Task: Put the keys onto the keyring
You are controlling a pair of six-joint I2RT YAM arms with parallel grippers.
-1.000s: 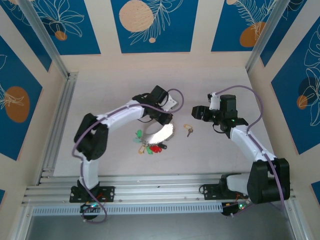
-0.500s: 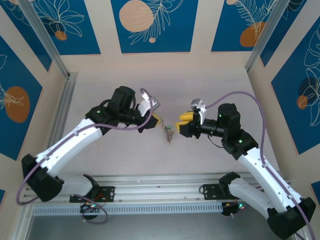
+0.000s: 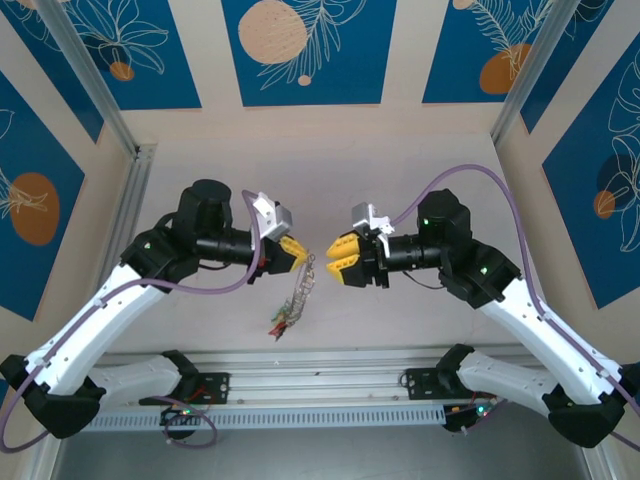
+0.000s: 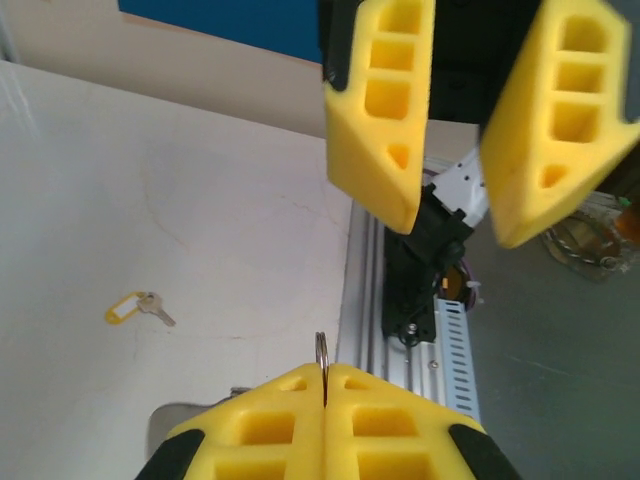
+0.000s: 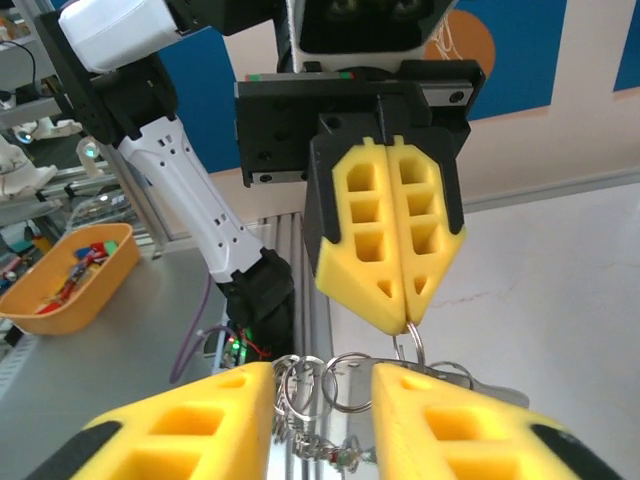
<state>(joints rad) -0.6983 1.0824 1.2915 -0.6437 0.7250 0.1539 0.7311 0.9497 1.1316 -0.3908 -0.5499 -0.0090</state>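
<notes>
- The keyring (image 3: 298, 290) is clamped in the closed left gripper (image 3: 298, 251).
- The right gripper (image 3: 334, 258) is held parted opposite it.
- A yellow-tagged key (image 4: 133, 308) is seen on the table (image 4: 150, 200).

This is looking like a robotics lab's test cell: the pale desk (image 3: 420, 160) is sitting inside a frame of aluminium posts (image 3: 95, 85), and slotted aluminium rails (image 3: 320, 372) along the desk's near edge are carrying the cabled left arm (image 3: 95, 318) and right arm (image 3: 540, 330). Blue printed panels (image 3: 300, 50) are walling the desk's far side and flanks. Beyond the desk's near edge, an orange bin (image 5: 70, 275) of small coloured parts is resting on a grey surface (image 5: 100, 380).
</notes>
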